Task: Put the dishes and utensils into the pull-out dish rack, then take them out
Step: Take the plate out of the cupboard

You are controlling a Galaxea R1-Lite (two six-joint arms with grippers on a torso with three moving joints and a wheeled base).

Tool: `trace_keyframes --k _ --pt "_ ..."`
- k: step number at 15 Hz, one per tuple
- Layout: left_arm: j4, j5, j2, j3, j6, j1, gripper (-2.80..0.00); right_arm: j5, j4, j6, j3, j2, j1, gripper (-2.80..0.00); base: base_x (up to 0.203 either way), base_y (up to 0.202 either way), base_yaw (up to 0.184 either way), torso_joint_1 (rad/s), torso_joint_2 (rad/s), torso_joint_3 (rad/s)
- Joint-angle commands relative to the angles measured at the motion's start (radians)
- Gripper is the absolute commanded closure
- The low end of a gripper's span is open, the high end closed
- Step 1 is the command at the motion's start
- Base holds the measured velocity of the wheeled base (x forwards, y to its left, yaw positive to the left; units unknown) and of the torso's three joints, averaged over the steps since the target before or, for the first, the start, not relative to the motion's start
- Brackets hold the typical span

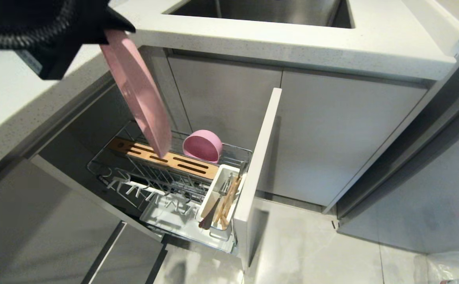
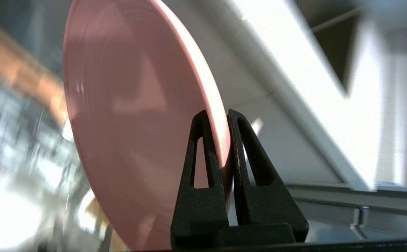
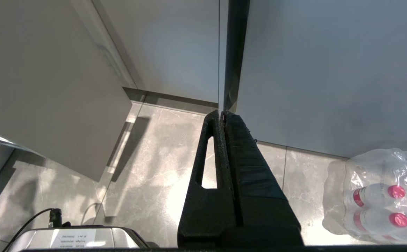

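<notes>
Head view: the plate [image 1: 139,90] was held edge-on at eleven o'clock by the left gripper [image 1: 105,29], above the rack [image 1: 166,173]; the bowl [image 1: 202,146] sat inside, chopsticks [image 1: 227,201] and fork [image 1: 209,215] in the caddy [image 1: 223,173].

Left wrist view: the plate's [image 2: 133,133] rim was clamped between the fingers [image 2: 203,168].

Right wrist view: the right gripper [image 3: 223,115] was seen pressed closed, empty, over floor [image 3: 147,168].

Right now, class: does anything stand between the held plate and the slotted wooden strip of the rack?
Nothing visible does. The left gripper is shut on the plate, held on edge and tilted above the wooden strip. The bowl sits beside the strip's right end, and the caddy is at the front, both off the path.
</notes>
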Motion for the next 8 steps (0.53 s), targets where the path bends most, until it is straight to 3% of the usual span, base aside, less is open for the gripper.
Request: trace_keyframes --k 1,2,3,6,8 --pt "-0.124 0.006 -0.041 -0.001 0.208 -0.011 0.00 0.000 0.000 -0.001 0.002 0.000 0.000 0.00 0.000 0.000 0.000 0.000 0.00 0.000" --pt "-0.198 0.009 -0.074 0.000 0.308 -0.008 0.00 0.000 0.000 0.000 0.002 0.000 0.000 0.00 0.000 0.000 0.000 0.000 0.00 0.000" --pt "-0.244 0.011 -0.112 0.000 0.362 -0.001 0.00 0.000 0.000 0.001 0.002 0.000 0.000 0.00 0.000 0.000 0.000 0.000 0.00 0.000" --pt "-0.301 -0.003 -0.211 0.002 0.415 0.104 0.00 0.000 0.000 0.000 0.002 0.000 0.000 0.00 0.000 0.000 0.000 0.000 0.00 0.000" --pt "-0.300 -0.086 -0.269 0.002 0.452 0.217 0.00 0.000 0.000 0.001 0.002 0.000 0.000 0.00 0.000 0.000 0.000 0.000 0.00 0.000"
